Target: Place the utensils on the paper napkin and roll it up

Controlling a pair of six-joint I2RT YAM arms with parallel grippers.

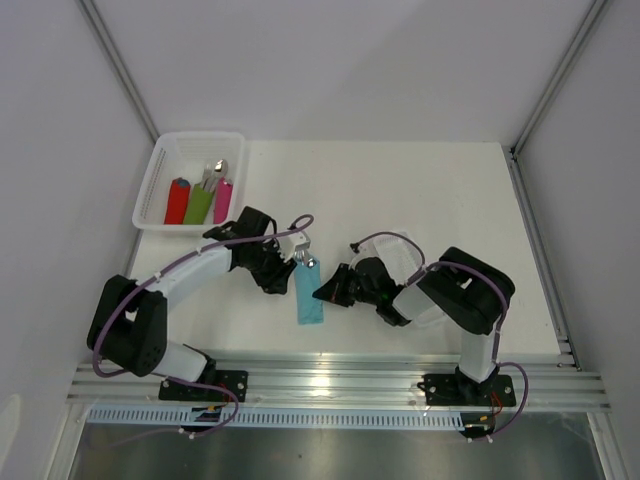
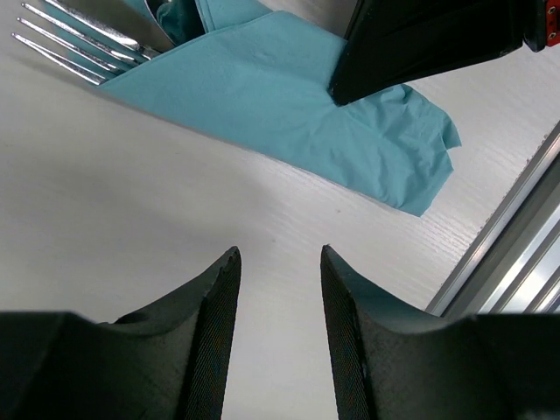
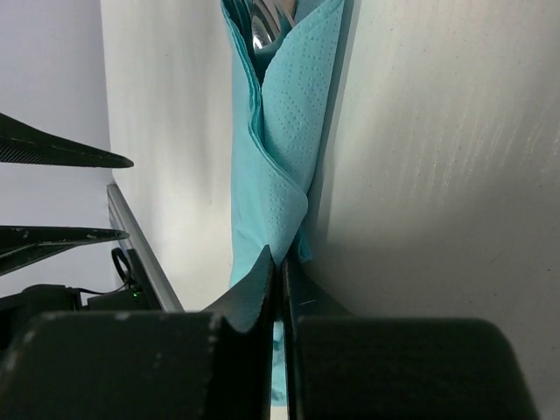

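Where the paper napkin lies: the paper napkin [image 1: 311, 295] is on the white table [image 1: 430, 190], just below the middle of the top view. It is folded into a long thin teal strip that runs up and down in the picture, right between the two grippers.
Utensils: the utensils [image 1: 308, 262] are wrapped inside the napkin. Only their shiny ends stick out at the strip's top end.
Fork: in the left wrist view the fork [image 2: 79, 44] shows its prongs at the upper left, poking out of the teal paper [image 2: 289, 105].
Spoon: in the right wrist view a shiny spoon [image 3: 262, 31] peeks out from the folds at the top of the frame.
Right gripper: the right gripper [image 1: 325, 292] comes at the strip from the right side. Its fingers [image 3: 254, 297] are squeezed tight together, and a fold of the napkin [image 3: 280, 131] runs right into the crack between them, so it is pinching the paper.
Left gripper: the left gripper [image 1: 275, 272] sits just to the left of the strip's top end. Its fingers [image 2: 214, 315] stand apart with only bare table between them, holding nothing. The napkin lies near it but not touching.
Basket: a white basket [image 1: 160, 165] stands at the upper left of the top view.
Rolls: a red roll [image 1: 177, 202], a green roll [image 1: 200, 203] and a pink roll [image 1: 222, 195] lie side by side in the basket.
Rail: a metal rail [image 1: 340, 385] runs along the bottom edge of the table, where both arms are bolted.
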